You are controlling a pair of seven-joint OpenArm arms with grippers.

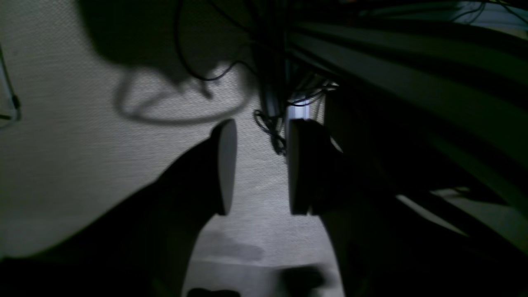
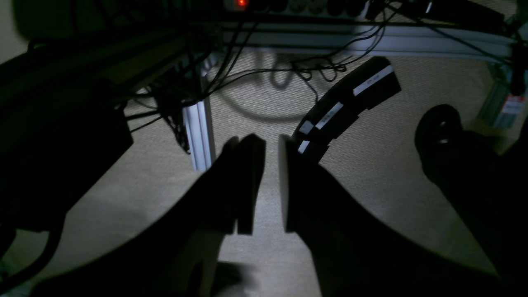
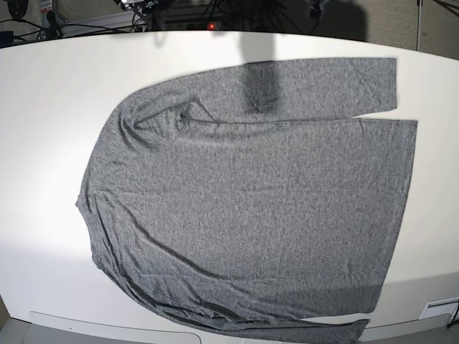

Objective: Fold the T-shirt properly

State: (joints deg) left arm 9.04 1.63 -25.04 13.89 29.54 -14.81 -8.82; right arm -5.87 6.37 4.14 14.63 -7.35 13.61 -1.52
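The T-shirt [image 3: 251,201] lies spread flat on the white table [image 3: 50,107] in the base view, collar [image 3: 154,122] to the left and hem to the right. One long sleeve [image 3: 323,86] runs along the far edge of the body, the other along the near edge [image 3: 287,326]. Neither arm shows in the base view. Both wrist views look down at carpet below the table, away from the shirt. My left gripper [image 1: 260,128] is partly open with an empty gap. My right gripper [image 2: 268,142] is open by a narrow gap, nothing between its fingers.
An aluminium frame leg [image 2: 200,132] with tangled cables [image 2: 173,119] stands beside the right gripper. A power strip [image 2: 297,5] with a red light lies beyond, and a black curved part [image 2: 350,103] lies on the carpet. Frame rails [image 1: 412,62] run at the left gripper's right.
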